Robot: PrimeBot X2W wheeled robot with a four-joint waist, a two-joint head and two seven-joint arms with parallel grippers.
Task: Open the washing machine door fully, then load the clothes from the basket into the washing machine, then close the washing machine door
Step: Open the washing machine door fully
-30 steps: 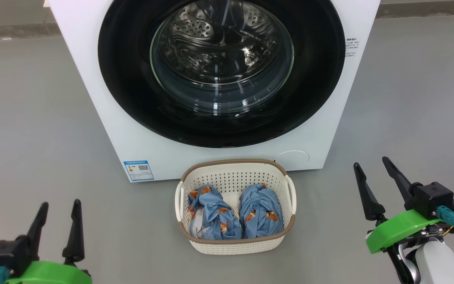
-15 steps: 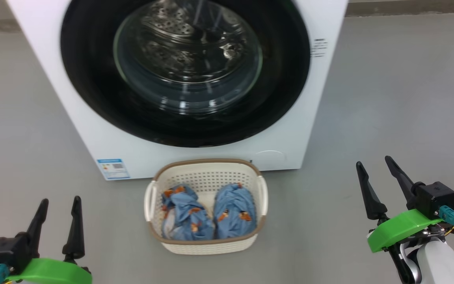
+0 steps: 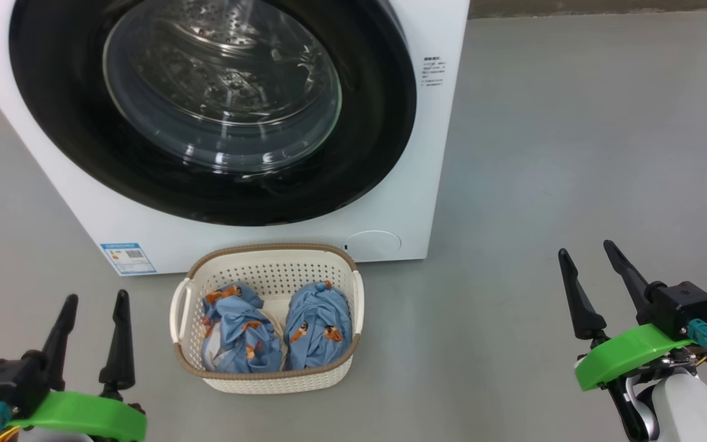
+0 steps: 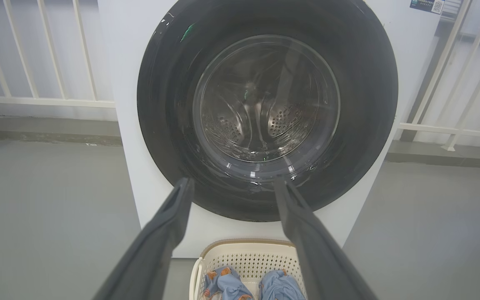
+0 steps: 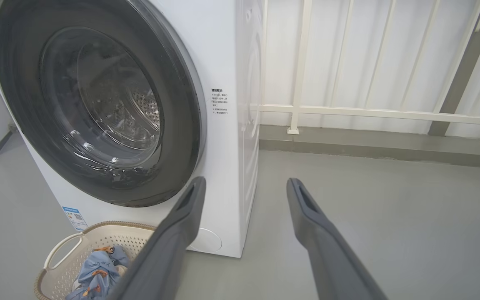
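Black-rimmed round glass door (image 3: 212, 110) shut on white washing machine (image 3: 433, 153); light blue printed fabric bundles (image 3: 316, 322) in cream perforated basket (image 3: 280, 380) (on floor (image 3: 574, 123)). Left pincer (image 3: 96, 296), right pincer (image 3: 585, 247) wide, empty.

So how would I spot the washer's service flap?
Find the white washing machine and drop below its black-rimmed door to the front's lower right corner. The service flap is a plain white circle there; the opposite corner has a blue label sticker.
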